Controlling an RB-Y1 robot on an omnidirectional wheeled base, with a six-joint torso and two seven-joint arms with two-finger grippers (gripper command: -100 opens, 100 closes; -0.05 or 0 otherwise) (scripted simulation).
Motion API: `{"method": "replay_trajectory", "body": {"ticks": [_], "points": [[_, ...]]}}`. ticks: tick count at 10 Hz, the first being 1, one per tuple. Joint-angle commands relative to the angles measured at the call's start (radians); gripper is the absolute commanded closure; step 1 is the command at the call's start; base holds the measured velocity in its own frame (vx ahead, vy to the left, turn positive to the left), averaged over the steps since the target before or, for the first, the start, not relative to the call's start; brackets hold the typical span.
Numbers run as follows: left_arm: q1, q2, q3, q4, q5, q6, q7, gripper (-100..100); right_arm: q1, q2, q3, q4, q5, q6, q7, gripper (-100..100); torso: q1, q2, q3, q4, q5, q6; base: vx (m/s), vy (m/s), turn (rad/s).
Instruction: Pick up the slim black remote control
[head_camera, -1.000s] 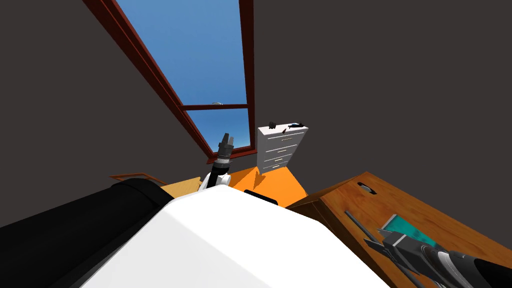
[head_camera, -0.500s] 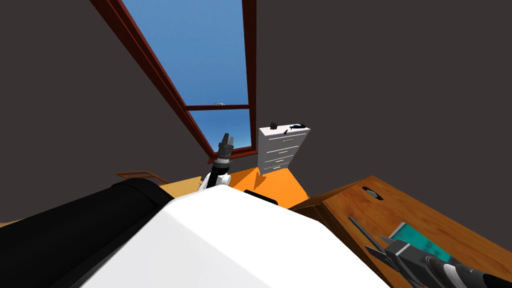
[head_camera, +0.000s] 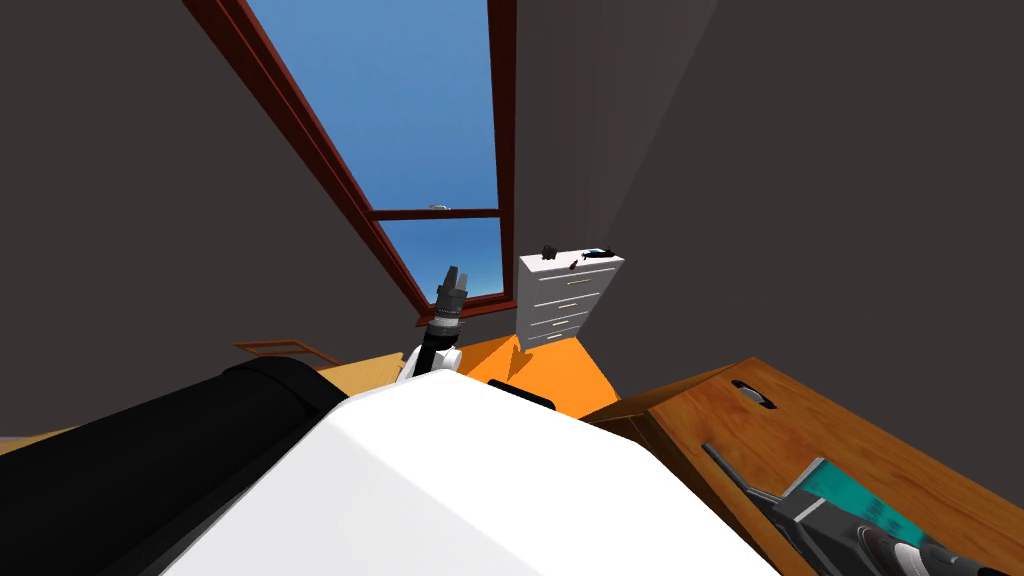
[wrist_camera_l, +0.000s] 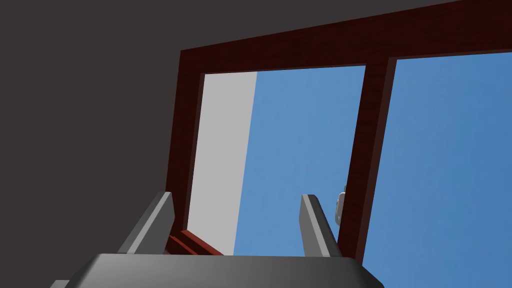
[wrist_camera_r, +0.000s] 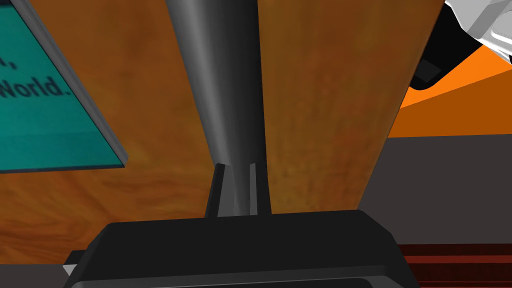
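While grasping the remote (wrist_camera_r: 225, 90) with right fingers (wrist_camera_r: 216, 190) clenched, lift straight off the worktop (wrist_camera_r: 320, 100), clear of the book (wrist_camera_r: 45, 115) at right; leave left fingers (wrist_camera_l: 155, 222) released.

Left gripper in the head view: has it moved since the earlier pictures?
No. The left gripper still stands upright before the lower corner of the window frame.

The teal book (wrist_camera_r: 45, 115) reads "World."; the cut-off line above perhaps ends in a comma.
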Motion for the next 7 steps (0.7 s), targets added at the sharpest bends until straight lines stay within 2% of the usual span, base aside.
{"method": "replay_trajectory", "body": {"ticks": [1, 3, 4, 5, 6, 7], "points": [[0.0, 0.0, 0.0, 0.0, 0.0, 0.0, 0.0, 0, 0.0, 0.0, 0.0, 0.0, 0.0, 0.0, 0.0, 100, 0.0, 0.0, 0.0, 0.0, 0.0, 0.0, 0.0, 0.0, 0.0], [0.0, 0.0, 0.0, 0.0, 0.0, 0.0, 0.0, 0, 0.0, 0.0, 0.0, -0.001, 0.0, -0.001, 0.001, 100, -0.002, -0.001, 0.0, 0.0, 0.0, 0.0, 0.0, 0.0, 0.0], [0.0, 0.0, 0.0, 0.0, 0.0, 0.0, 0.0, 0, 0.0, 0.0, 0.0, -0.001, 0.0, -0.001, 0.001, 0, -0.002, -0.001, 0.0, 0.0, 0.0, 0.0, 0.0, 0.0, 0.0], [0.0, 0.0, 0.0, 0.0, 0.0, 0.0, 0.0, 0, -0.007, -0.03, -0.031, 0.015, -0.007, -0.035, -0.016, 100, -0.002, -0.001, 0.0, 0.0, 0.0, 0.0, -0.04, 0.0, -0.122], [0.0, 0.0, 0.0, 0.0, 0.0, 0.0, 0.0, 0, -0.007, -0.03, -0.031, 0.015, -0.007, -0.035, -0.016, 100, -0.002, 0.001, 0.001, 0.0, 0.0, 0.001, -0.044, 0.0, -0.088], [0.0, 0.0, 0.0, 0.0, 0.0, 0.0, 0.0, 0, -0.005, -0.041, -0.052, 0.019, -0.008, -0.052, -0.025, 100, -0.002, 0.002, 0.001, 0.001, 0.0, 0.001, -0.035, 0.004, -0.062]]}}
